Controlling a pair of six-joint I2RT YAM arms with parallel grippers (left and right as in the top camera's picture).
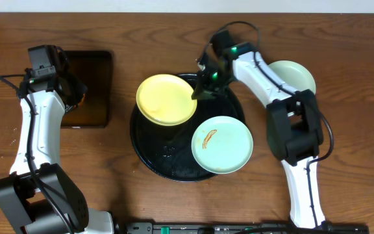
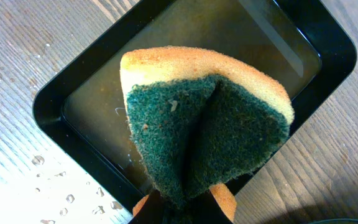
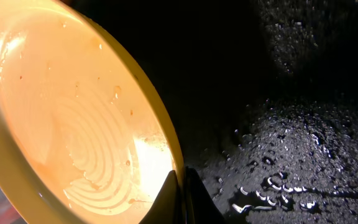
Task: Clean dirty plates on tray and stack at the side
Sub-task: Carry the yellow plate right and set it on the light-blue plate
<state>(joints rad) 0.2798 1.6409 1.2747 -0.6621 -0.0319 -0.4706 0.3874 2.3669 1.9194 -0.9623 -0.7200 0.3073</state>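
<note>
Gripping yellow plate [image 1: 164, 99] with right gripper [image 1: 199, 91], sponge [image 2: 216, 118] with left gripper [image 2: 185, 202], we judge far-edge plate [image 1: 299, 73] done, smeared plate [image 1: 223, 144] pending.

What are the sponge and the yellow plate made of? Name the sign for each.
The sponge: soft yellow-orange foam with a coarse green scouring layer; it folds where pinched. The yellow plate: probably glossy plastic or melamine; smooth, light glows through it.

Glossy wet tray [image 3: 303, 143]; rough green-faced foam sponge [image 2: 210, 130]; wood-grain table [image 1: 356, 39].
</note>
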